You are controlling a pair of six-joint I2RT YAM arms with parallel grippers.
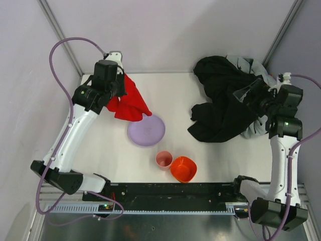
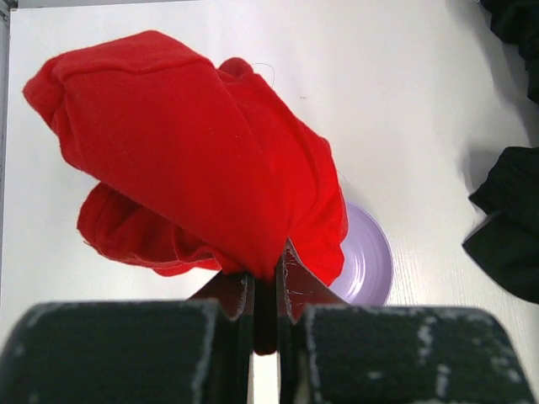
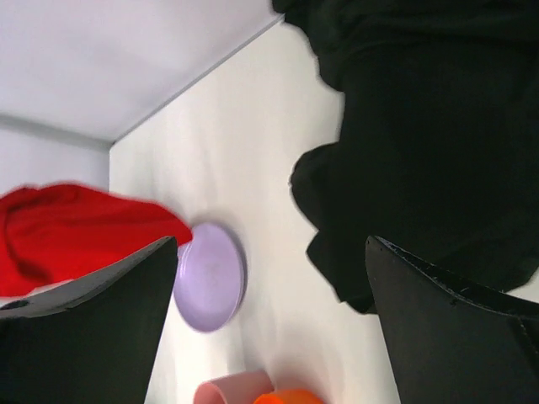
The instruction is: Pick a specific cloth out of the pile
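Note:
The bright red cloth (image 1: 129,100) hangs bunched from my left gripper (image 1: 116,83) at the table's far left, its lower tip over the edge of the purple plate (image 1: 146,130). In the left wrist view my left gripper (image 2: 265,290) is shut on the red cloth (image 2: 194,160), a fold pinched between the fingers. The pile (image 1: 225,100) of black and grey garments lies at the far right. My right gripper (image 1: 251,93) is open above the pile's right side; in the right wrist view it (image 3: 269,286) holds nothing, with the black fabric (image 3: 429,143) beyond it.
A pink cup (image 1: 164,159) and an orange bowl (image 1: 183,168) stand near the front middle of the table. The purple plate also shows in the left wrist view (image 2: 366,261) and the right wrist view (image 3: 210,273). Walls close the back and sides.

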